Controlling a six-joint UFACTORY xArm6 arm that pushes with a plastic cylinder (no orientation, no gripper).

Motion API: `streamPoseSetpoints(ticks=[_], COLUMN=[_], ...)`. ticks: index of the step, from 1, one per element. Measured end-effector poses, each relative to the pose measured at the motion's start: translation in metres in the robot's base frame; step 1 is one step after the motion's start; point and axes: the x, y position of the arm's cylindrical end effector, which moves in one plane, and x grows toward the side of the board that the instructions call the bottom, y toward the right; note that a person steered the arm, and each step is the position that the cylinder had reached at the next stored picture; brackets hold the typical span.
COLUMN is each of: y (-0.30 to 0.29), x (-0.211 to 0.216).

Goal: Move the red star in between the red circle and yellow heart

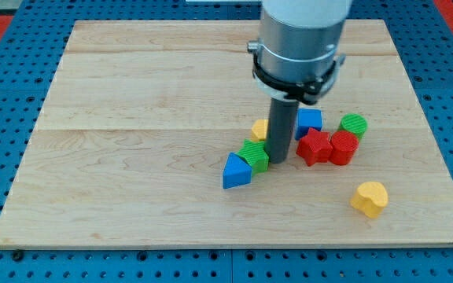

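We judge the red star a light, stiff block that slides easily, best nudged on its left flank, where our bare, jawless tip stands, toward the yellow heart.

The rod hides most of a yellow block; shape unclear.

My worktop is pale wood, smooth and matt — grain showing. The red star and yellow heart look like matt plastic — finely ridged.
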Motion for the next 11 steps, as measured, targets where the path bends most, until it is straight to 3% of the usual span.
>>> streamPoseSetpoints(ticks=[1, 2, 3, 5, 6, 8, 11], y=[-0.017, 0.033, 0.042, 0.067, 0.062, 0.059, 0.078], x=[-0.015, -0.026, -0.019, 0.033, 0.034, -0.005, 0.032])
